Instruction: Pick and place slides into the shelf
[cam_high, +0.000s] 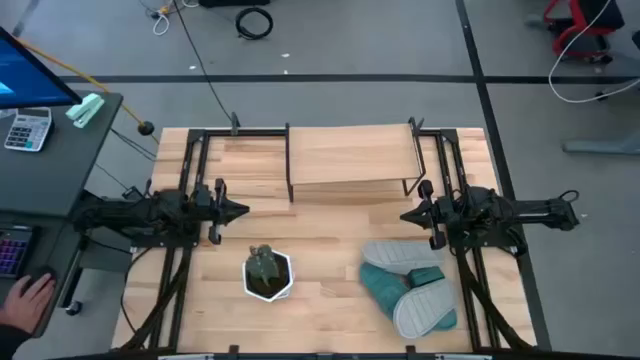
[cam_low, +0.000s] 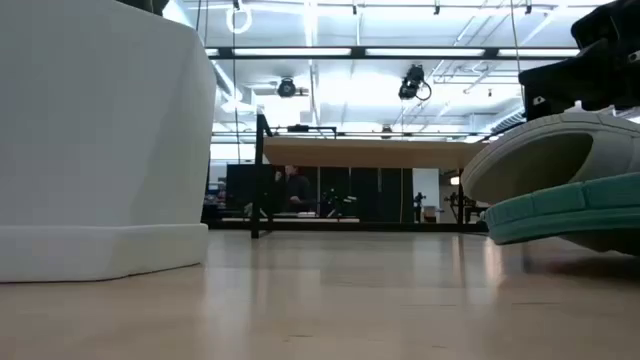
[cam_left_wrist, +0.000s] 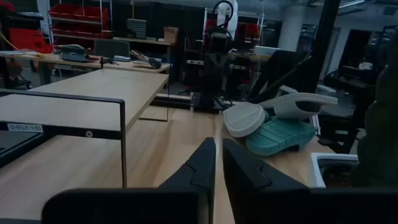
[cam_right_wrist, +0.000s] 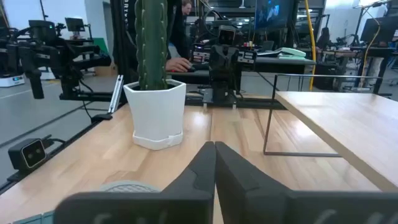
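The slides lie in a loose pile at the table's near right. One grey-white slide rests partly on a teal one, and another grey-white slide lies over teal foam nearer the front edge. The pile also shows in the left wrist view and the low view. The shelf, a light plank on thin black legs, stands at the far middle. My left gripper is shut and empty at the left, level with the shelf's front. My right gripper is shut and empty, just beyond the pile.
A small cactus in a white pot stands at the near middle, between the arms. A desk with a monitor, a calculator and a person's hand lies off the table's left. Bare tabletop lies between the shelf and the pot.
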